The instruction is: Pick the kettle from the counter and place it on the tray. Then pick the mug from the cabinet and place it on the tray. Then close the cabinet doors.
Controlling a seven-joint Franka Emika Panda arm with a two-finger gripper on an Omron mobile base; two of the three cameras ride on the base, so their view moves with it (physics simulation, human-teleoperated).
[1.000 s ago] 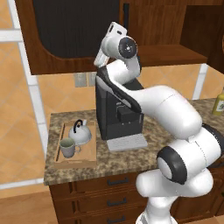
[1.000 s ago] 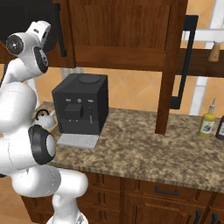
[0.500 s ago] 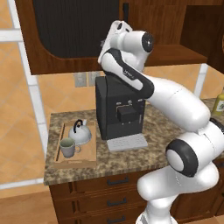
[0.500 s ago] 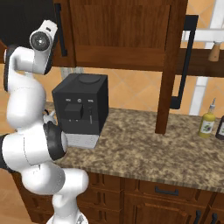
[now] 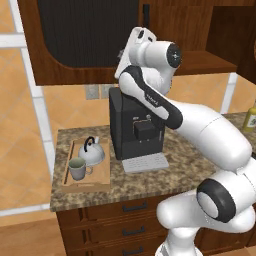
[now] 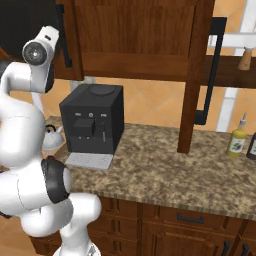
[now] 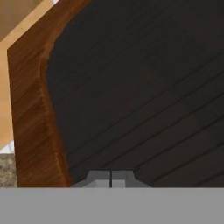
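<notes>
Silver domed kettle (image 5: 93, 152) and grey-green mug (image 5: 78, 168) are being carried by the wooden tray (image 5: 67, 168); the mesh-panelled cabinet door (image 7: 140, 87) is being faced by the pressed-together pincer (image 7: 110, 178), doors unclosed.

arm swung right across the coffee machine (image 5: 137, 127), claw (image 7: 111, 178) now facing left cabinet door (image 7: 131, 96)

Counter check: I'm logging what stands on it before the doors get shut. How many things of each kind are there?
Trays: 1
Kettles: 1, on the tray
Mugs: 1, on the tray
Coffee machines: 1
Bottles: 2
Total: 6
</notes>
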